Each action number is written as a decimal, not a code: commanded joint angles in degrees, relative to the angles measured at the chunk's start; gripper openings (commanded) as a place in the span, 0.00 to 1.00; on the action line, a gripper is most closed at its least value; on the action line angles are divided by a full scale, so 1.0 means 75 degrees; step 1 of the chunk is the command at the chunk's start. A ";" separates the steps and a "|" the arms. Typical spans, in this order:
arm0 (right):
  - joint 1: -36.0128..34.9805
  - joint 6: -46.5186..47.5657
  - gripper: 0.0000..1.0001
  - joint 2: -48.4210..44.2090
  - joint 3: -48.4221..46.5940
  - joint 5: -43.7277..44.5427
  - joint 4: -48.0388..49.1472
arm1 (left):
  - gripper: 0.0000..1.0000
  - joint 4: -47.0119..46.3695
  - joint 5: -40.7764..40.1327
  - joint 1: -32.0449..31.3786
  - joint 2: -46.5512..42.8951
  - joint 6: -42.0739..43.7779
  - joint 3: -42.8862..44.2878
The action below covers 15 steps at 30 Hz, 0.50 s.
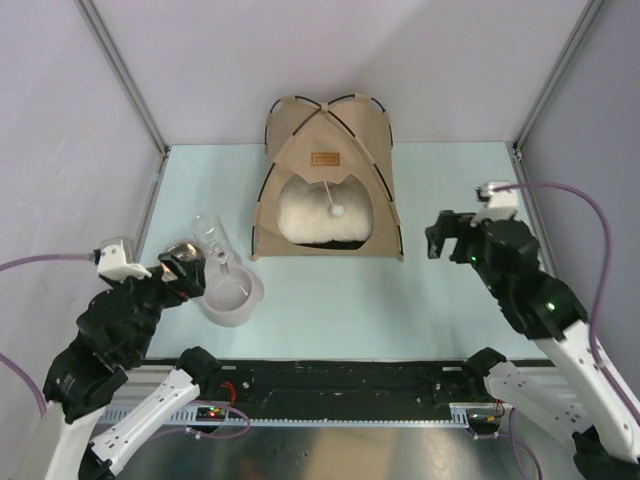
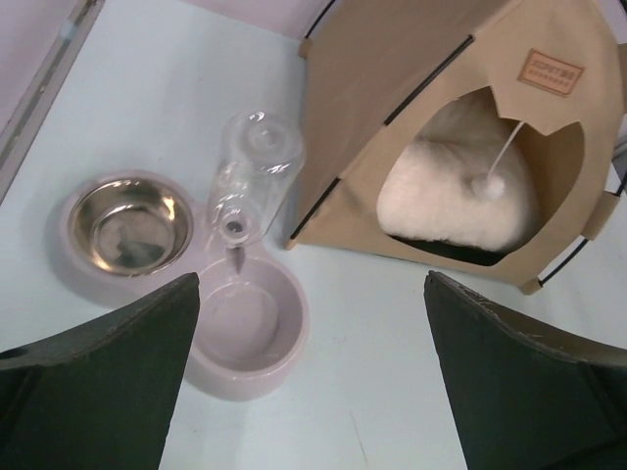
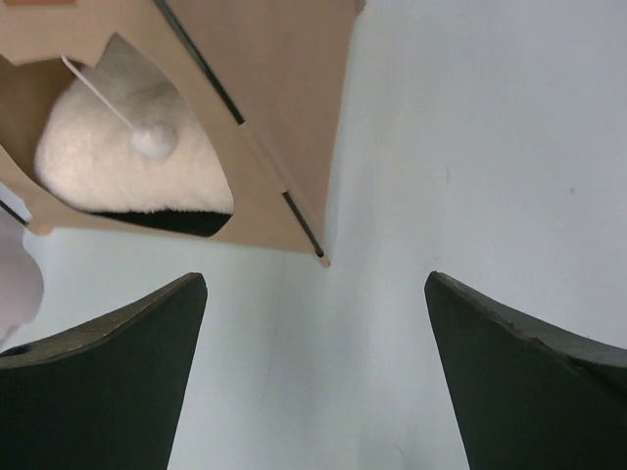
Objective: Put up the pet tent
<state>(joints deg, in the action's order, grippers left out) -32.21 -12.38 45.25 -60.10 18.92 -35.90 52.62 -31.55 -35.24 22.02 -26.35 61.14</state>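
1. broadly, the pale green table (image 1: 430, 300) carries everything, with both arms mounted at its near edge.
2. the pet tent (image 1: 325, 180) stands upright at the far middle of the table, poles bowed, fabric taut, doorway facing near. by my judgement the setting-up looks finished.
3. the right gripper (image 1: 447, 236) hangs right of the tent and apart from it, jaws spread wide and grasping nothing. its wrist view shows bare table between the fingers, with the tent's near right corner beyond, which reads as a let-go pose.
4. the left gripper (image 1: 187, 262) hovers at the near left, likewise splayed and empty, placed well off the tent.
5. the pale pink double pet bowl (image 1: 228, 292) sits below that gripper, near the tent's near left corner. i cannot tell if they touch.
6. the cream pillow (image 1: 312, 218) fills the tent floor, laid inside as bedding.
7. the white pompom (image 1: 339, 211) dangles free on its string in the doorway, which suggests the roof is properly raised.
8. the brown label patch (image 1: 324, 157) sits above the doorway.
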 commanded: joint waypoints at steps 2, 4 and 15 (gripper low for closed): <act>0.0138 -0.0359 0.99 -0.1472 0.0004 0.0562 -0.0574 | 1.00 0.0612 -0.0601 -0.0004 -0.0927 -0.0600 -0.0327; 0.0144 -0.0278 0.99 -0.2072 -0.0019 0.0420 -0.0658 | 1.00 0.0727 -0.0517 -0.0001 -0.1130 -0.0583 -0.0366; 0.0147 -0.0089 0.99 -0.4147 -0.0128 0.0508 -0.0929 | 1.00 0.1297 -0.0638 -0.0010 -0.1528 -0.0494 -0.0099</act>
<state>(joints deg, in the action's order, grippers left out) -31.27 -12.95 16.25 -59.92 20.99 -40.97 60.40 -34.35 -35.24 11.62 -29.58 58.83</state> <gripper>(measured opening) 0.993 0.996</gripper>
